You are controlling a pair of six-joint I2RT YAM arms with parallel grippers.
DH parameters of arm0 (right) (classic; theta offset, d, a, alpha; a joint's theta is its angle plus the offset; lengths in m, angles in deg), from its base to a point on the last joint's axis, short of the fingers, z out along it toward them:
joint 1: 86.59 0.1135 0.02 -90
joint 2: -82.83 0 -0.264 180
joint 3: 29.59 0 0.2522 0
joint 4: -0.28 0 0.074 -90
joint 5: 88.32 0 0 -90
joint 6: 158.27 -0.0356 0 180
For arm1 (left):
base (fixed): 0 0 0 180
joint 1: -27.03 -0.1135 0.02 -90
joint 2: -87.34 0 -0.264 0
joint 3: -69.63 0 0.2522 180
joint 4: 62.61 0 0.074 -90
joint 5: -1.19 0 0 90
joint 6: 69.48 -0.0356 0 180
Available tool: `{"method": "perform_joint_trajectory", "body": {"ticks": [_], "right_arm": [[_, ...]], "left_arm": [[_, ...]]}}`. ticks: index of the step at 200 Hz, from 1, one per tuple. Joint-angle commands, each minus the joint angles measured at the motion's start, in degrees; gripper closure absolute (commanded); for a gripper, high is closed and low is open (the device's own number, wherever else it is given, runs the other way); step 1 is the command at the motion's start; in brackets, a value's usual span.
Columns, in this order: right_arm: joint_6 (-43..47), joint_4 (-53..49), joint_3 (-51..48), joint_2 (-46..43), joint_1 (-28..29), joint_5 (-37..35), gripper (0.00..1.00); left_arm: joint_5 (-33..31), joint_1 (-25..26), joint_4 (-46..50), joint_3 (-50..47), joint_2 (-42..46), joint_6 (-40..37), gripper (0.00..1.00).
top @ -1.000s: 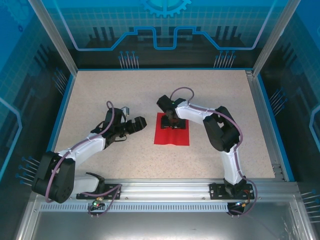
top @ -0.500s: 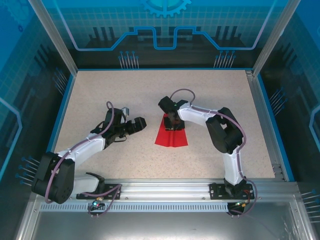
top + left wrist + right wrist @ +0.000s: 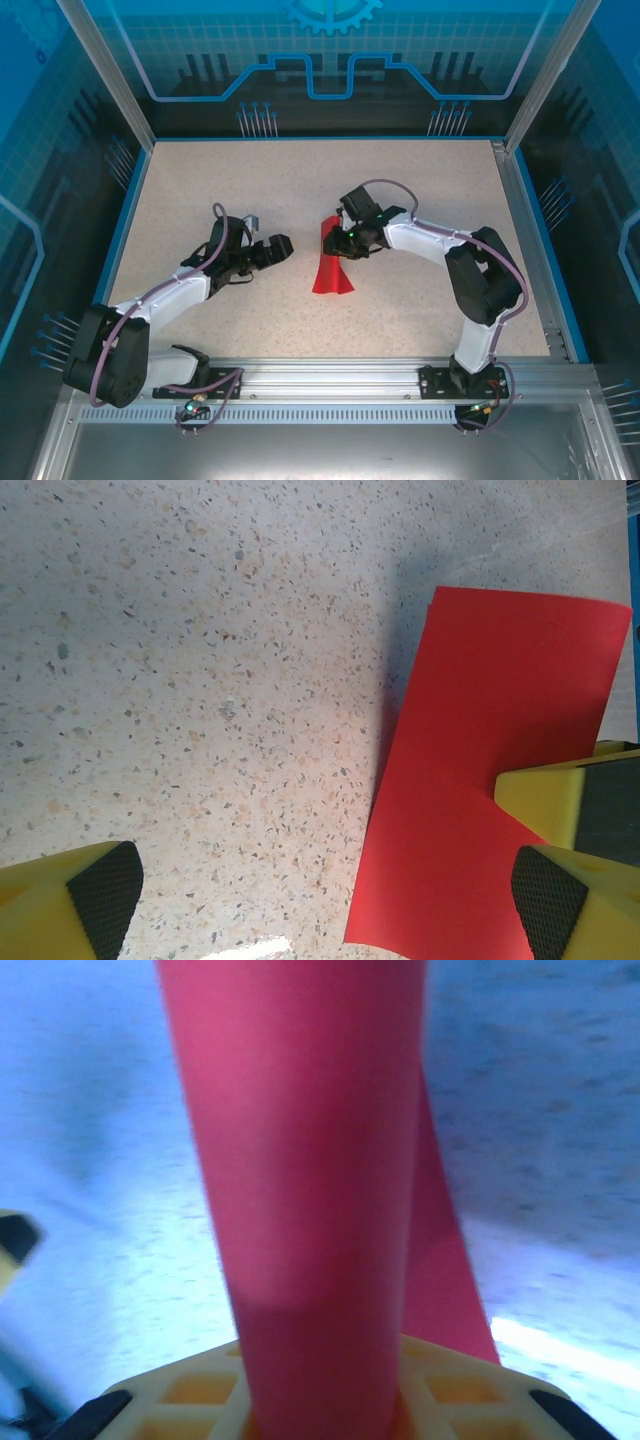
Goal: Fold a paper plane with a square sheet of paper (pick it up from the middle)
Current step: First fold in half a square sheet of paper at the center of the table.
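Near the middle of the speckled table (image 3: 200,190), the right gripper (image 3: 340,243) pinches the square sheet of paper (image 3: 332,268) by its upper part, with its jaws drawn narrow on the red sheet. The right arm rises from its base at the near edge and bends at a high elbow on the right side. Its forearm reaches leftward and slightly away, and the wrist tips down over the paper. The sheet is bowed into a narrow, steep shape beneath the gripper. Its top is lifted, while its lower edge appears to rest on the table and fans a little wider there. In the right wrist view the paper (image 3: 310,1160) is a blurred red band running up from between the yellow fingers (image 3: 200,1400) to the top of the frame, with a second layer behind it on the right.

The left arm lies low, stretched from its base at the near left toward the centre. The left gripper (image 3: 266,240) stands wide open and holds nothing, just left of the sheet and apart from it. In the left wrist view its yellow, black-padded fingers (image 3: 100,890) sit in the bottom corners. The red sheet (image 3: 480,780) shows toward the right, throwing a shadow on the table to its left. Whether the right-hand finger touches it cannot be told.
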Motion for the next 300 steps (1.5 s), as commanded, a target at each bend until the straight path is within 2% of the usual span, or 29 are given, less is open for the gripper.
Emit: {"method": "perform_joint_trajectory", "body": {"ticks": [1,39,47,57,86,96,116,147,156,176,201,262,300], "right_arm": [[-3.6,12.1,-2.1,-1.0,-1.2,13.9,0.69],[-10.2,24.4,-6.7,0.7,-4.0,21.3,0.68],[-10.8,26.4,-8.3,0.4,-4.9,21.2,0.65],[-8.5,22.7,-8.5,0.5,-5.7,18.7,0.61],[-0.5,8.3,-5.2,3.5,-5.7,12.6,0.61],[1.2,6.1,-5.1,3.8,-5.8,10.5,0.56],[3.4,2.5,-4.1,4.7,-6.7,8.6,0.55],[5.5,-1.2,-2.6,4.4,-7.6,6.7,0.38],[6.1,-2.0,-2.3,4.0,-7.6,6.4,0.38],[6.3,-2.9,-2.9,2.7,-7.7,5.0,0.33],[5.8,-2.0,-5.2,0.0,-8.3,3.9,0.33],[1.2,7.3,-14.2,-3.4,-12.2,9.6,0.32],[-0.4,10.7,-15.7,-5.8,-10.5,10.7,0.28]], "left_arm": [[2.9,-0.3,-0.2,1.8,0.4,1.5,0.01],[7.0,-0.3,-2.3,2.7,-1.8,3.3,0.01],[8.1,-0.2,-2.5,2.9,-2.4,3.3,0.01],[8.8,-0.1,-2.9,3.1,-3.1,3.5,0.01],[10.8,0.4,-5.1,3.6,-6.0,4.5,0.01],[11.3,0.8,-5.3,4.2,-7.1,4.7,0.01],[11.2,1.7,-5.5,5.1,-8.8,4.8,0.01],[12.2,3.1,-5.1,6.4,-10.9,4.3,0.01],[12.5,3.5,-4.9,6.7,-11.6,4.1,0.01],[13.0,4.3,-4.7,7.5,-12.9,3.8,0.01],[13.9,5.1,-4.6,8.8,-14.9,3.6,0.01],[16.8,7.5,-3.9,13.0,-21.1,3.2,0.08],[15.4,7.9,-3.0,13.8,-22.1,3.2,0.11]]}}
